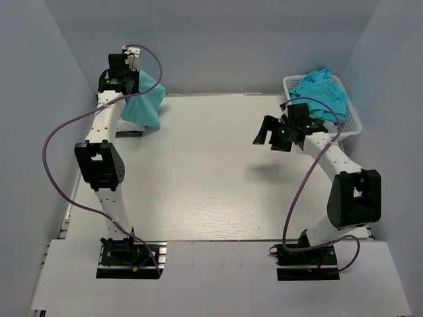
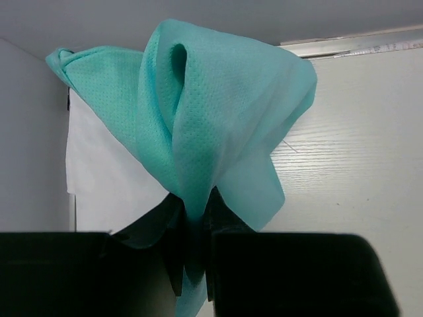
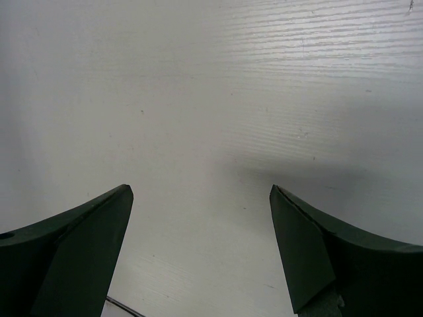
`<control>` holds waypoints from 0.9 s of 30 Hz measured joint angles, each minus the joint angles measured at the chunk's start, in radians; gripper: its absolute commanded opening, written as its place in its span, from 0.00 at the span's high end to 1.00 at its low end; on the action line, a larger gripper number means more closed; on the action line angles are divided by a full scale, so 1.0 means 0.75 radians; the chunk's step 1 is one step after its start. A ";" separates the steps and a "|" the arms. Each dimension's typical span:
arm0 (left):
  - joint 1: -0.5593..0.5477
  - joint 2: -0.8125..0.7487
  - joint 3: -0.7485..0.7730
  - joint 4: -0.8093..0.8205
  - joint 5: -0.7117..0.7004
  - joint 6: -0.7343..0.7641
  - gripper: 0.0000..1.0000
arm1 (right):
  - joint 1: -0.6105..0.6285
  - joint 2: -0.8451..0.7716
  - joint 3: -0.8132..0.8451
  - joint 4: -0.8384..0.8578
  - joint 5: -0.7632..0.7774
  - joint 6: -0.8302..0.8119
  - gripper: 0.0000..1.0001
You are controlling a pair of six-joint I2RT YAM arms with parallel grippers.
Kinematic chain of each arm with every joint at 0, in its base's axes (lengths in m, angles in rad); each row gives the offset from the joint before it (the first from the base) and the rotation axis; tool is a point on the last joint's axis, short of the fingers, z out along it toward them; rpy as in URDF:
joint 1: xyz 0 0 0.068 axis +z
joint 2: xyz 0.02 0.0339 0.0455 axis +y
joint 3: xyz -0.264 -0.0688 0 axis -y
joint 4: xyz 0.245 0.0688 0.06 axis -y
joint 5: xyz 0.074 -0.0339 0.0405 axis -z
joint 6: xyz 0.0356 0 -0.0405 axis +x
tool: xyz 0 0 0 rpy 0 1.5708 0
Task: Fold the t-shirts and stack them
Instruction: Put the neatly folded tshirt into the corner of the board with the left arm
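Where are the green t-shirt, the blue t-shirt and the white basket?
green t-shirt (image 2: 205, 125): left wrist view, middle of the bunched, hanging cloth.
blue t-shirt (image 1: 324, 92): top external view, middle of the heap in the basket.
white basket (image 1: 355, 122): top external view, its right side wall.

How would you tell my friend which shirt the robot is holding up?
Look at the far left corner of the white table. There the left gripper pinches a teal-green t-shirt that hangs down. The other shirt, bluer, lies bunched in the white basket on the right.
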 measured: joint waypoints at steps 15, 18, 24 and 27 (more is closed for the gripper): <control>0.216 0.069 0.143 -0.065 0.257 0.019 1.00 | 0.001 0.121 0.135 -0.054 -0.052 0.047 0.10; 0.244 0.107 0.147 -0.071 0.299 0.027 1.00 | 0.001 0.143 0.139 -0.061 -0.053 0.061 0.10; 0.305 0.210 0.158 -0.072 0.341 0.049 1.00 | 0.001 0.183 0.191 -0.086 -0.053 0.074 0.10; 0.347 0.276 0.198 -0.068 0.349 0.059 1.00 | 0.001 0.205 0.219 -0.094 -0.053 0.082 0.10</control>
